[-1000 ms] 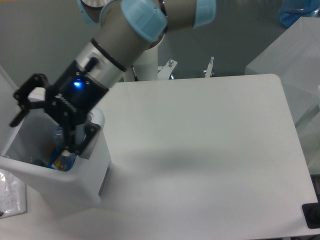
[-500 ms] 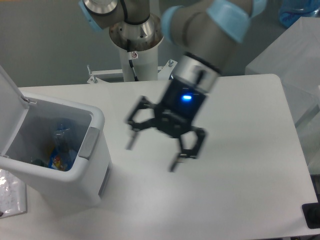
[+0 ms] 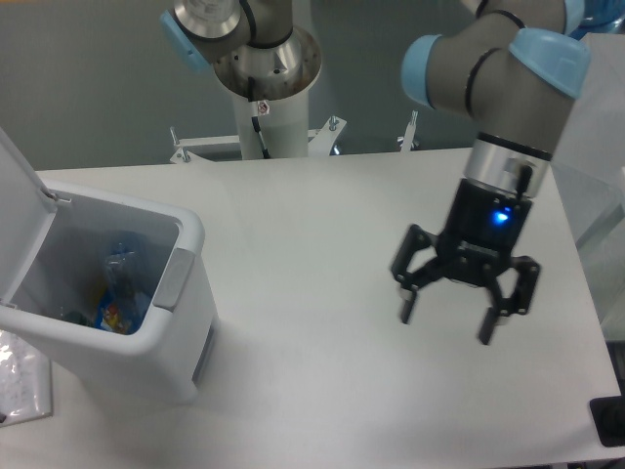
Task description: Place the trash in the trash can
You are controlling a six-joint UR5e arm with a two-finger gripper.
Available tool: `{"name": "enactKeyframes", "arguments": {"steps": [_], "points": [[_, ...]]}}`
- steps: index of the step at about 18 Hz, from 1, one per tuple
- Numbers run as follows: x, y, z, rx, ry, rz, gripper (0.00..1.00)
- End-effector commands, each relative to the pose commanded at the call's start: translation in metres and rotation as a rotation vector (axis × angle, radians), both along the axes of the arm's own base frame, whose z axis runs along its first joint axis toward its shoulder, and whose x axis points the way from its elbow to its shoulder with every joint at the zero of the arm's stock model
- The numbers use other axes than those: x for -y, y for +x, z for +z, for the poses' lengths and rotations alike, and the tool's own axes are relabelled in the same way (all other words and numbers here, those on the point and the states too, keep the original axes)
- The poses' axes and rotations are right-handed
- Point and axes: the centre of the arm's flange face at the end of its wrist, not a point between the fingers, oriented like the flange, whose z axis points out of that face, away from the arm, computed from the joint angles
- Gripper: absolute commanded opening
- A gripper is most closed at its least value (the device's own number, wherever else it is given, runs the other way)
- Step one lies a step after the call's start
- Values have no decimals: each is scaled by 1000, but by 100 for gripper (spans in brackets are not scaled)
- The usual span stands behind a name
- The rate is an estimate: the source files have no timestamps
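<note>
We find the crushed clear plastic bottle point(image 3: 119, 293) deposited in the boxy white bin point(image 3: 186, 322); the black two-finger gripper point(image 3: 446, 321) hangs spread, empty.

Soft even light, faint shadows, slightly grainy, cool tint

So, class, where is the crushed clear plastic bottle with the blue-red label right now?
The crushed clear plastic bottle lies inside the open boxy white trash can at the table's left edge, far from the open two-finger gripper over the right side.
</note>
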Motion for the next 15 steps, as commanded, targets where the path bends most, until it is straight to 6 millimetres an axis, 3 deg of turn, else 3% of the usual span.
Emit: {"name": "enactKeyframes", "arguments": {"steps": [6, 10, 15], "points": [[11, -12, -35, -143, -272, -53, 100], [-3, 13, -61, -243, -499, -192, 100], [0, 18, -64, -229, -519, -216, 100]]}}
